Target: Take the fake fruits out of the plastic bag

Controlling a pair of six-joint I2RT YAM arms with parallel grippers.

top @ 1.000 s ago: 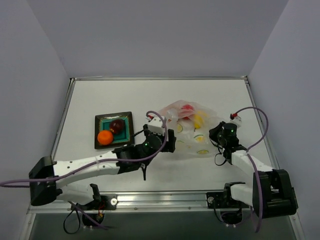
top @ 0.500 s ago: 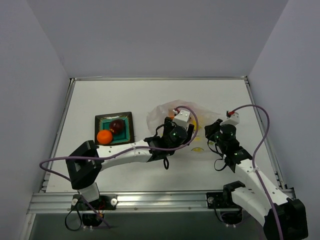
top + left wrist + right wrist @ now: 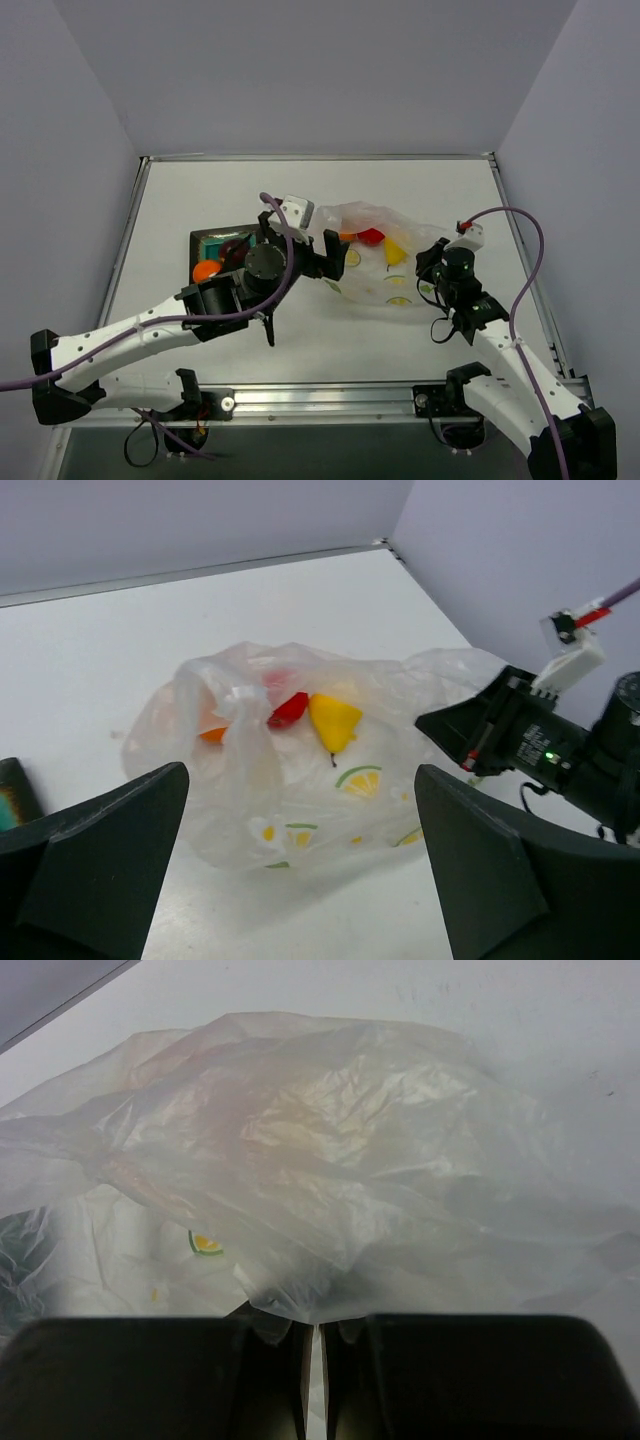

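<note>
The clear plastic bag [image 3: 385, 270] with lemon-slice prints lies right of centre. Inside it are a red fruit [image 3: 371, 236], a yellow fruit [image 3: 395, 250] and an orange one [image 3: 345, 237]. My left gripper [image 3: 305, 245] is open and empty, raised at the bag's left end. In the left wrist view its fingers stand wide on either side of the bag [image 3: 300, 800], with the red [image 3: 290, 708], yellow [image 3: 335, 720] and orange [image 3: 212, 734] fruits showing through. My right gripper [image 3: 432, 265] is shut on the bag's right edge [image 3: 330, 1160], pinched at the fingertips [image 3: 311, 1335].
A teal square plate with a dark rim [image 3: 203, 240] sits left of the bag, partly hidden by the left arm. An orange fruit [image 3: 207, 270] and a dark red fruit [image 3: 235, 248] lie on it. Walls enclose the table on three sides.
My left gripper reached right over the bag, then drew back left and up, empty. The bag has shifted and spread a little. My right gripper has kept its hold on the bag's edge.
</note>
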